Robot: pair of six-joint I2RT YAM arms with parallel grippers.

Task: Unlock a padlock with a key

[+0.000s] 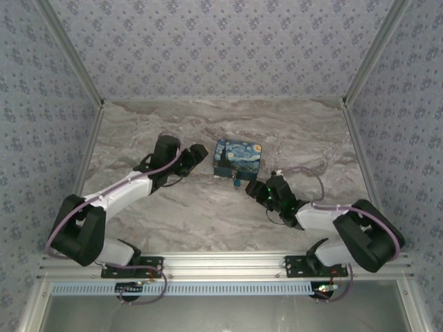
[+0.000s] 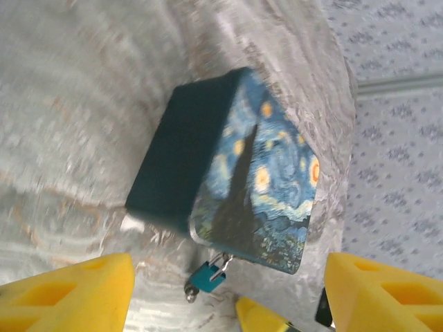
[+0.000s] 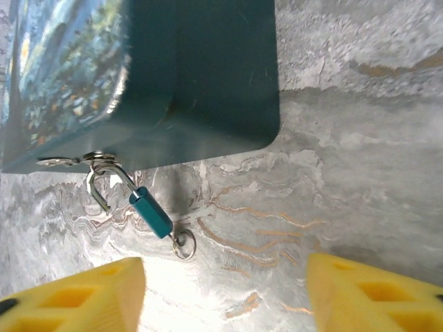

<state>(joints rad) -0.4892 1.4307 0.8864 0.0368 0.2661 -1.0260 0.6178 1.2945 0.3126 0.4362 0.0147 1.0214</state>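
Starry-night box (image 1: pixel 237 157) sits mid-table; blue padlock (image 3: pixel 151 212) hangs from its hasp, resting on the marble; left gripper (image 2: pixel 230 266) and right gripper (image 3: pixel 225 261) both point at it, jaws spread wide, holding nothing.

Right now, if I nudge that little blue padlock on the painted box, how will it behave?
The padlock hangs by its thin shackle from the box, so it would probably swing or pivot rather than slide. It looks tiny beside the box, so likely light and easily flicked. Its smooth body may slip when pinched.
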